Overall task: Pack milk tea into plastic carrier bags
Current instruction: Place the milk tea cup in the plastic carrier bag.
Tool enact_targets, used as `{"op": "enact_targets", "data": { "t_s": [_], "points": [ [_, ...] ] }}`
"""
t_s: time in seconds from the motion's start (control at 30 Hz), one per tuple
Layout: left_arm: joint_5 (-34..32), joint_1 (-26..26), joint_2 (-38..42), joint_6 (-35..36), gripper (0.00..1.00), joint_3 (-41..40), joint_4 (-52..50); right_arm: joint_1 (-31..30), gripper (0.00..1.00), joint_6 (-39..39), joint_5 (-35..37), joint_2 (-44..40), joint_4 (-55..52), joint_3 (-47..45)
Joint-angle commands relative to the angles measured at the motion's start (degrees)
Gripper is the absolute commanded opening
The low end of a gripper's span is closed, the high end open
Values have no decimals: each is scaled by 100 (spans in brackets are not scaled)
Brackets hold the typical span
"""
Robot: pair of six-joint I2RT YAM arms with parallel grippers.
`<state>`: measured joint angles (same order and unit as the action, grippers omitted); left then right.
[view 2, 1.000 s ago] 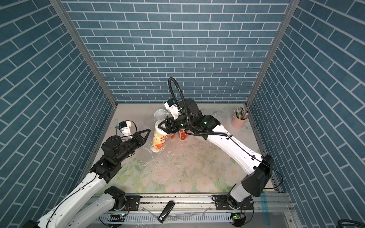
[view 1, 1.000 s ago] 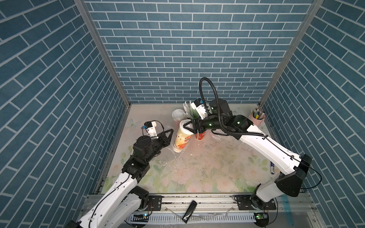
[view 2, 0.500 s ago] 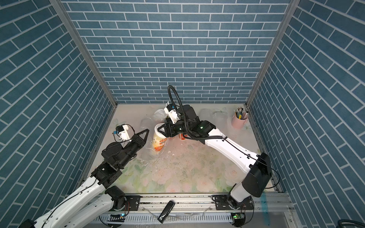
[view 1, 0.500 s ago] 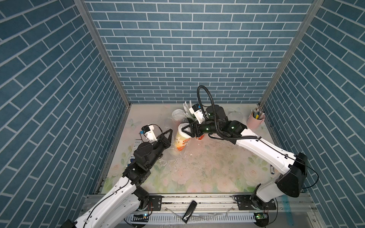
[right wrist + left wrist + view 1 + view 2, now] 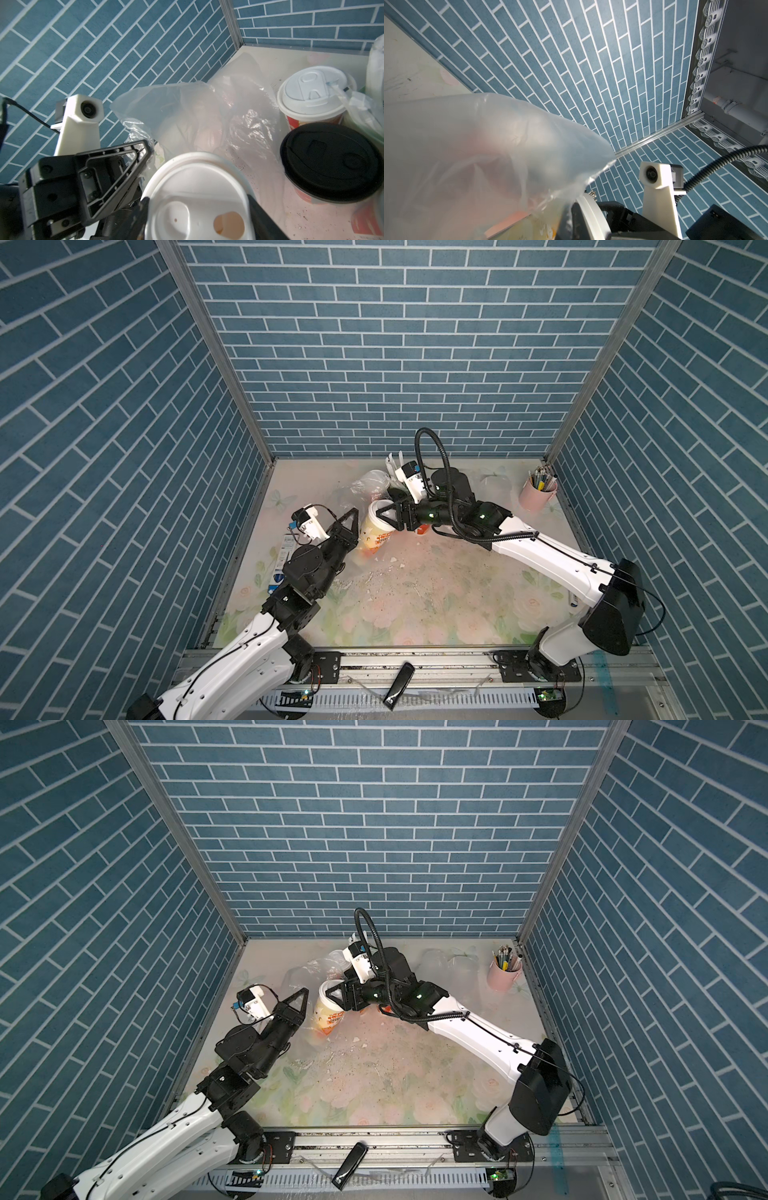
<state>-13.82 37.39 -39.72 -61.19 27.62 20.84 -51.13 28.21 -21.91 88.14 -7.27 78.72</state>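
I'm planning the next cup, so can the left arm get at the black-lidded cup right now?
Probably not: the left gripper is shut on the plastic bag, and the right gripper holding a white-lidded cup blocks the black-lidded cup.

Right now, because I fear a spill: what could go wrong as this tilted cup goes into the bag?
1. The cup leans in the right fingers, held at its white lid; the stained sip hole may leak, or the lid might pop off.
2. The left fingers pinch only thin film of the bag; it could slip and the mouth close.
3. The black-lidded cup stands close by and might get knocked.
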Motion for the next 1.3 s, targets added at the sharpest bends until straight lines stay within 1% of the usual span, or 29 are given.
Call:
{"op": "enact_targets", "data": {
  "t_s": [0.0, 0.1, 0.23, 0.53, 0.87, 1.13, 1.27],
  "points": [
    [-281, 32, 52, -94, 0, -161, 372, -74, 57, 245, -170, 41, 613, -70],
    [-422, 32, 70, -231, 0, -303, 563, -87, 57, 373, -259, 143, 838, -110],
    [-541, 41, 105, -413, 0, -389, 769, -147, 57, 394, -286, 310, 883, -62],
    [-689, 62, 203, -394, 0, -389, 1030, -238, 57, 404, -344, 527, 1146, -47],
    [-824, 60, 67, -425, 0, -409, 1503, -331, 58, 576, -593, 865, 1500, 53],
    [-751, 58, -35, -376, 0, -340, 1786, -441, 58, 559, -744, 1140, 1460, 229],
    [-728, 58, -11, -376, 0, -351, 1887, -528, 58, 328, -611, 1219, 923, 400]
  ]
}}
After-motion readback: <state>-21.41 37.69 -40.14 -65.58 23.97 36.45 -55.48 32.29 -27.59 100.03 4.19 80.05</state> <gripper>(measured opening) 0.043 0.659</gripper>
